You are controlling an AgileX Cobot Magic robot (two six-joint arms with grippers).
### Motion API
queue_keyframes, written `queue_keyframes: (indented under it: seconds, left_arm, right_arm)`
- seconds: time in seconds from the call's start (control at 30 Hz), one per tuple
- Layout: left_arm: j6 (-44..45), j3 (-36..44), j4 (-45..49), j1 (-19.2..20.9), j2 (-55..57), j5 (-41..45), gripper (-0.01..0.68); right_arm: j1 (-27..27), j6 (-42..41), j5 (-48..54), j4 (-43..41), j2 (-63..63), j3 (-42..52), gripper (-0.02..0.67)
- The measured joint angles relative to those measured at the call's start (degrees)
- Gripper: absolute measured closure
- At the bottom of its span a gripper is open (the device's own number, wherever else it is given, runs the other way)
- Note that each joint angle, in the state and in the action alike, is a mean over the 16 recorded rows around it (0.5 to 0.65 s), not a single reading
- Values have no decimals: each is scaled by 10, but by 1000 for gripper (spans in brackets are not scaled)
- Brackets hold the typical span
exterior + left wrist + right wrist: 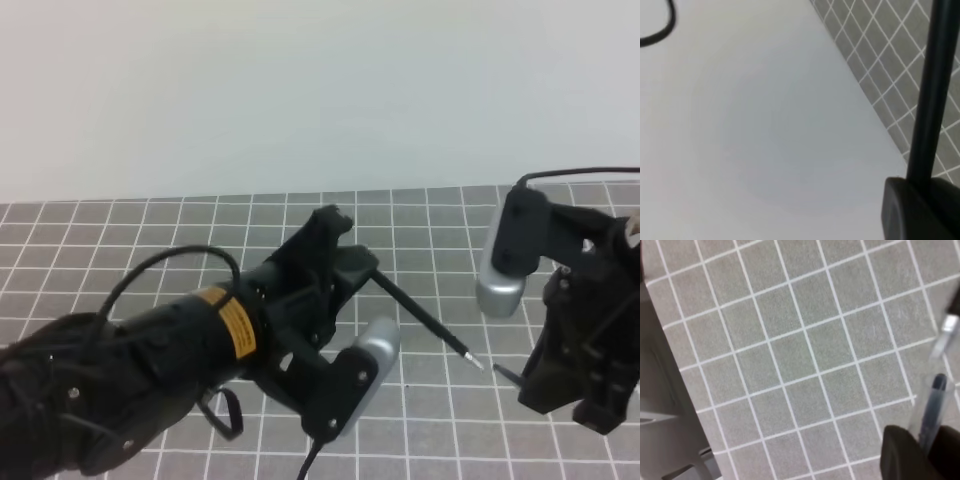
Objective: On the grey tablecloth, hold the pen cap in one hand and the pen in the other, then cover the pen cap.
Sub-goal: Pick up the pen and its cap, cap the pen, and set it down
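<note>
The grey tablecloth [420, 230] with its white grid covers the table. My left gripper [362, 268] is shut on the pen [425, 320], a slim black stick slanting down to the right, its silvery tip near the right arm. In the left wrist view the pen [935, 90] rises from a dark finger [912, 215]. My right gripper [525, 385] is shut on the pen cap [506, 376], whose end points at the pen tip across a small gap. In the right wrist view the pen cap [934, 402] juts up beside a dark finger [902, 457].
A plain white wall [300, 90] rises behind the cloth's far edge. The bulky left arm [150, 350] with its looping black cable [150, 265] fills the lower left. Silver wrist cameras [372, 348] [498, 285] hang beside both grippers.
</note>
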Motion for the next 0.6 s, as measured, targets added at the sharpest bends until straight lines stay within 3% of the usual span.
queue_keyframes:
  seconds: [0.6]
  left_arm:
    - [32,-21,-30,0,26,10,631]
  right_arm:
    - [0,2,0,11,22,0,563]
